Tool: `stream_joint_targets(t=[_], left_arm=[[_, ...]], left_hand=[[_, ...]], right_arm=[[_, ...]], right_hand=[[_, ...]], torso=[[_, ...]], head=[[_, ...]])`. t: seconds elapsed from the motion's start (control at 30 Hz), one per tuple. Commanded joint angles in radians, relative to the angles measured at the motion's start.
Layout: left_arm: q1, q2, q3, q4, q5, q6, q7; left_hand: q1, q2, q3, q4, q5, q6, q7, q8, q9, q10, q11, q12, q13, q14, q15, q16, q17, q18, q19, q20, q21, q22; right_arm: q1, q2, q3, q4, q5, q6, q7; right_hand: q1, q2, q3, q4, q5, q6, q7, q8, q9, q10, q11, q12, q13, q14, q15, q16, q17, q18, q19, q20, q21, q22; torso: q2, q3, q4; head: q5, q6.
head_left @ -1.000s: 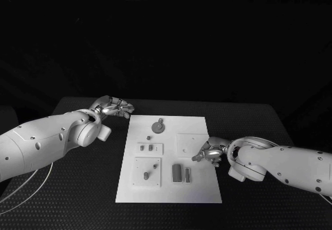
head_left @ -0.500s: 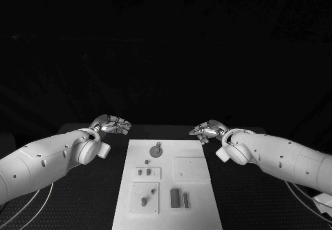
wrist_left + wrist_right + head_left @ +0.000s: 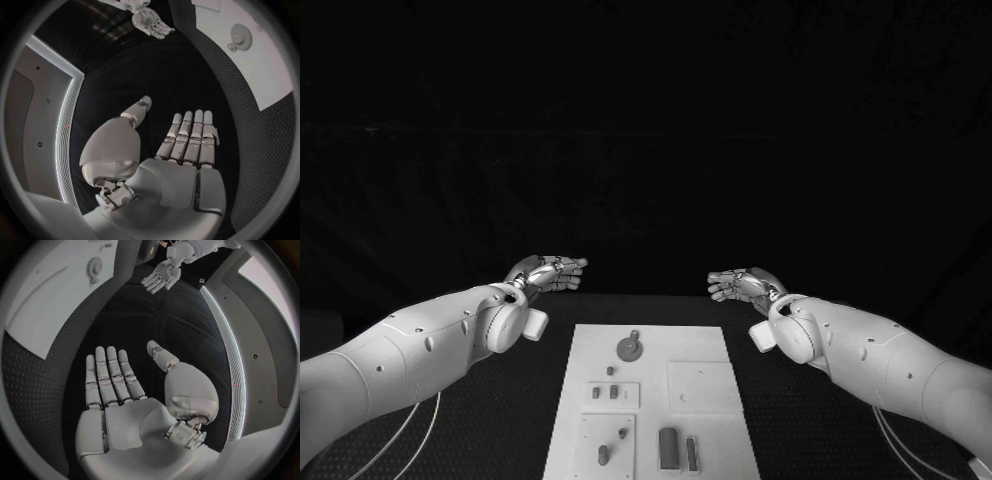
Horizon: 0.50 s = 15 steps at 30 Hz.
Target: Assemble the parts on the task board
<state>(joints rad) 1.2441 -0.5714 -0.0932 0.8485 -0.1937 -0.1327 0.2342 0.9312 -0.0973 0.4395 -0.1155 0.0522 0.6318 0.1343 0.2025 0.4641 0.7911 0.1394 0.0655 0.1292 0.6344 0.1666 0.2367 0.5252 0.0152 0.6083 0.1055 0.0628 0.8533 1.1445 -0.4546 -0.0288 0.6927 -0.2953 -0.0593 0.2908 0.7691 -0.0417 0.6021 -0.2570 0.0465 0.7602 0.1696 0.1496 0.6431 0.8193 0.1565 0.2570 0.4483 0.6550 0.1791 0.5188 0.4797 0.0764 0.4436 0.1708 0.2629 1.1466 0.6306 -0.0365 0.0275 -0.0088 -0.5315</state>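
The task board [image 3: 661,400] is a long white plate lying flat on the black desk, in the lower middle of the head view and running off its bottom edge. Near its top end sits a round grey part [image 3: 630,347] with a small tab. Below it, on the left, a raised oblong panel carries two short grey pegs [image 3: 606,392] side by side — a tiny piece lies just above it. A plain white square [image 3: 700,386] lies to the right. Lower down, two dark upright bars [image 3: 678,449] stand close together beside another panel with small grey pieces.
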Motion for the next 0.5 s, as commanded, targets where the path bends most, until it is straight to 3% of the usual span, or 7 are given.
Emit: stream_joint_targets(t=[0.03,0.1,0.13,0.23,0.27,0.37,0.5], left_arm=[[0.001,0.006,0.001,-0.009,0.039,0.058,0.033],[-0.001,0.006,0.001,-0.010,0.040,0.067,0.035],[0.000,0.002,0.000,-0.009,0.011,0.014,0.005],[-0.004,-0.001,0.002,0.003,0.014,0.003,0.010],[-0.006,-0.003,0.003,0.011,0.016,-0.004,0.013],[-0.015,-0.014,0.007,0.047,0.025,-0.036,0.027],[-0.038,-0.039,0.018,0.134,0.047,-0.114,0.060]], left_hand=[[-0.008,0.007,-0.008,-0.001,-0.003,0.007,-0.009,0.012,0.007,0.001,-0.009,0.001,-0.003,-0.005,-0.002,-0.004,-0.001,-0.015,-0.008,0.001,0.000,-0.008],[-0.009,0.012,-0.014,-0.003,-0.003,0.017,-0.011,0.021,0.013,0.006,-0.013,0.003,-0.006,-0.004,-0.002,-0.003,-0.001,-0.015,-0.008,0.000,0.002,-0.015],[-0.931,0.097,-0.440,0.115,-0.052,-0.632,-0.134,-0.203,-0.464,-0.791,-0.139,-0.066,-0.129,-0.634,-0.167,-0.237,-0.525,-0.015,-0.608,-0.106,-0.063,-0.853],[-0.931,0.097,-0.440,0.115,-0.052,-0.632,-0.134,-0.203,-0.464,-0.791,-0.139,-0.066,-0.129,-0.634,-0.167,-0.237,-0.525,-0.015,-0.608,-0.106,-0.063,-0.853],[-0.931,0.097,-0.440,0.115,-0.052,-0.632,-0.134,-0.203,-0.464,-0.791,-0.139,-0.066,-0.129,-0.634,-0.167,-0.237,-0.525,-0.015,-0.608,-0.106,-0.063,-0.853],[-0.931,0.097,-0.440,0.115,-0.052,-0.632,-0.134,-0.203,-0.464,-0.791,-0.139,-0.066,-0.129,-0.634,-0.167,-0.237,-0.525,-0.015,-0.608,-0.106,-0.063,-0.853],[-0.931,0.097,-0.440,0.115,-0.052,-0.632,-0.134,-0.203,-0.464,-0.791,-0.139,-0.066,-0.129,-0.634,-0.167,-0.237,-0.525,-0.015,-0.608,-0.106,-0.063,-0.853]], right_arm=[[0.001,0.001,0.002,0.003,0.041,0.034,0.058],[0.000,0.004,0.003,0.003,0.041,0.035,0.060],[0.002,0.003,0.002,0.003,0.012,0.007,0.015],[0.001,-0.002,0.003,0.015,0.015,-0.003,0.018],[0.000,-0.004,0.003,0.023,0.018,-0.009,0.020],[-0.004,-0.018,0.004,0.059,0.030,-0.039,0.029],[-0.014,-0.051,0.007,0.146,0.058,-0.111,0.050]], right_hand=[[0.002,0.013,-0.015,-0.004,0.001,-0.006,0.000,-0.001,0.001,0.012,-0.002,-0.022,-0.031,-0.003,-0.001,-0.023,-0.015,0.001,0.002,0.005,-0.011,-0.008],[0.009,0.017,-0.035,-0.006,0.001,-0.011,0.003,0.004,0.000,0.040,-0.001,-0.050,-0.080,0.016,-0.001,-0.045,-0.034,0.006,0.011,0.008,-0.028,-0.019],[-0.769,0.042,-0.602,0.257,-0.046,-0.760,-0.170,-0.150,-0.643,-0.819,-0.156,-0.257,-0.448,-0.655,-0.179,-0.519,-0.480,-0.076,-0.444,-0.171,-0.263,-0.356],[-0.769,0.042,-0.602,0.257,-0.046,-0.760,-0.170,-0.150,-0.643,-0.819,-0.156,-0.257,-0.448,-0.655,-0.179,-0.519,-0.480,-0.076,-0.444,-0.171,-0.263,-0.427],[-0.769,0.042,-0.602,0.257,-0.046,-0.760,-0.170,-0.150,-0.643,-0.819,-0.156,-0.257,-0.448,-0.655,-0.179,-0.519,-0.480,-0.076,-0.444,-0.171,-0.263,-1.147],[-0.769,0.042,-0.602,0.257,-0.046,-0.760,-0.170,-0.150,-0.643,-0.819,-0.156,-0.257,-0.448,-0.655,-0.179,-0.519,-0.480,-0.076,-0.444,-0.171,-0.263,-1.147],[-0.769,0.042,-0.602,0.257,-0.046,-0.760,-0.170,-0.150,-0.643,-0.819,-0.156,-0.257,-0.448,-0.655,-0.179,-0.519,-0.480,-0.076,-0.444,-0.171,-0.263,-1.147]], torso=[[-0.008,0.0066,-0.0027],[-0.009,0.0087,-0.0035],[-0.004,0.0035,-0.0012],[-0.010,0.0059,-0.0031],[-0.014,0.0075,-0.0044],[-0.032,0.0149,-0.0103],[-0.067,0.0289,-0.0214]], head=[[0.005,0.009],[0.007,0.011],[0.004,0.006],[0.004,0.001],[0.004,-0.003],[0.006,-0.019],[0.008,-0.051]])
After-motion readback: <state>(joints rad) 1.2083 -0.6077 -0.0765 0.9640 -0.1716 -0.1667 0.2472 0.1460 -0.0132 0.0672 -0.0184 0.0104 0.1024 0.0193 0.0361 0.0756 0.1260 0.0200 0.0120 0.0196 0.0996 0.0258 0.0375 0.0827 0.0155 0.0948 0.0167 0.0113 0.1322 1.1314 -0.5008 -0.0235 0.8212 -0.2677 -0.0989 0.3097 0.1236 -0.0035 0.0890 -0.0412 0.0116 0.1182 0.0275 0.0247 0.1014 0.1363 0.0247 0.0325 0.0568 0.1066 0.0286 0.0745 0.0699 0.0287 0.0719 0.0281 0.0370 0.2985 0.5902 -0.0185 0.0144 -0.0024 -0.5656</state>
